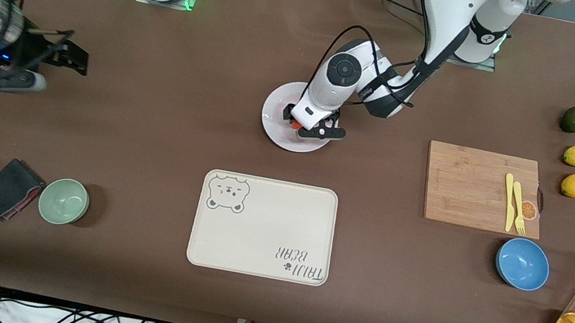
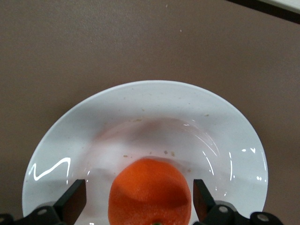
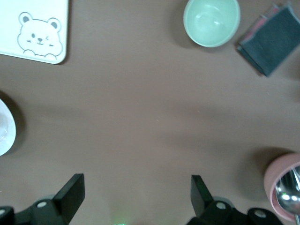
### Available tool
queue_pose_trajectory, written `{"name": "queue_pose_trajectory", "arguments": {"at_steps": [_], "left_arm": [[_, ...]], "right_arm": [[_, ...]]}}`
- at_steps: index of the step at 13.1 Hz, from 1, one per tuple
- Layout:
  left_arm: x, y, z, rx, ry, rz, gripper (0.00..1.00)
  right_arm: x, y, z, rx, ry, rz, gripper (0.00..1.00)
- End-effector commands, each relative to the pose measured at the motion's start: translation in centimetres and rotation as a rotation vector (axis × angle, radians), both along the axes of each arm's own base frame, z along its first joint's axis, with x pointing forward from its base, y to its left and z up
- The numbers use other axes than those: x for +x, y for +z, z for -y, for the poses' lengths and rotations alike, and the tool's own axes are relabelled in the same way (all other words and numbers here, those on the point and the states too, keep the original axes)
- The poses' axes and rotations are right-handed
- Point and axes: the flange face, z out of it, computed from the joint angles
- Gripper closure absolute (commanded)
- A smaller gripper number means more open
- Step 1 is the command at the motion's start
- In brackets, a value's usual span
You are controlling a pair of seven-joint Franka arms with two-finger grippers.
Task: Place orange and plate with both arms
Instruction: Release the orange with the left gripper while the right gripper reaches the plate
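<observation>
A brown matte tabletop (image 1: 164,122) carries everything, with cables strung along its near edge. The white glossy plate (image 2: 154,108) lies near the middle, farther from the front camera than the cream bear tray (image 1: 264,228). On it sits the orange (image 2: 151,192), bright orange-red and finely dimpled. The left claw (image 1: 312,126) hangs low over the plate, released, its fingers (image 2: 75,199) standing apart on either side of the fruit with a gap on each side. The right claw (image 1: 67,54) waits open over bare tabletop at the right arm's end.
</observation>
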Motion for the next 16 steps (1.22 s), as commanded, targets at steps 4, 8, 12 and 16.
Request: {"name": "queue_pose_trajectory", "arguments": {"at_steps": [4, 8, 12, 16], "left_arm": [[4.0, 7.6, -3.5, 0.011, 0.102, 0.086, 0.00], [11.6, 21.2, -18.0, 0.001, 0.352, 0.187, 0.00], [13.0, 26.4, -26.0, 0.025, 0.476, 0.226, 0.00], [12.8, 29.6, -33.7, 0.102, 0.471, 0.189, 0.00]], "right_arm": [[0.9, -7.6, -7.4, 0.090, 0.056, -0.124, 0.00], [1.8, -16.9, -10.3, 0.336, -0.079, -0.238, 0.00], [-1.8, -25.2, -15.3, 0.585, -0.225, -0.327, 0.00], [-3.7, -31.1, -19.6, 0.751, -0.190, -0.389, 0.00]]}}
